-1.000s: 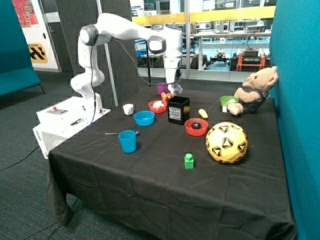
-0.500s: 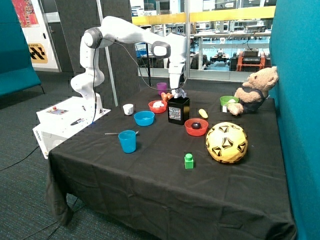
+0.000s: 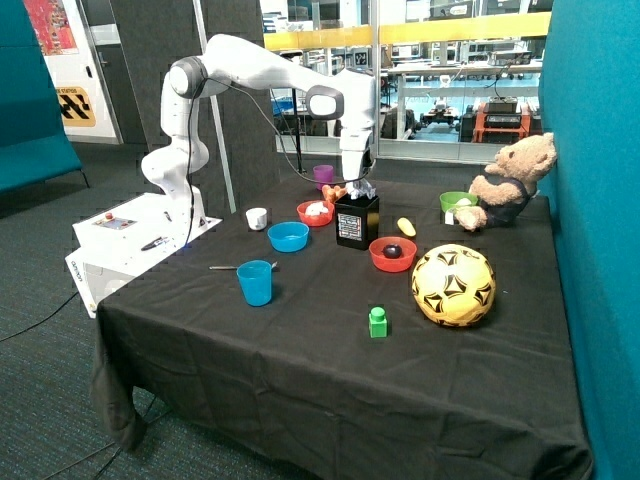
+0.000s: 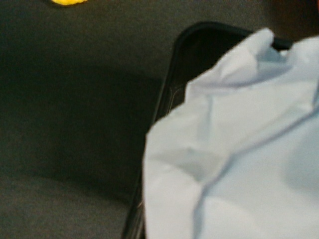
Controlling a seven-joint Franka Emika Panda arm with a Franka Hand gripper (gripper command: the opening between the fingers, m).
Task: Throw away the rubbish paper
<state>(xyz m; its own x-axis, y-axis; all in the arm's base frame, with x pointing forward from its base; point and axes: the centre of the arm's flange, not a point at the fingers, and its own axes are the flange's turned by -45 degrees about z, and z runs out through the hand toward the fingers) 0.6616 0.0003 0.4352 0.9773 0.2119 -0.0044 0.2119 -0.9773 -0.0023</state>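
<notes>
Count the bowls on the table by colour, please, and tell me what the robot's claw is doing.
Red bowls: 2
Blue bowl: 1
Green bowl: 1
Total: 4
The purple cup at the back is not counted. The gripper holds a paper wad just above the black bin.

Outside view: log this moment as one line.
gripper: shut on paper | position: over black bin | released: no | more paper: red bowl
</notes>
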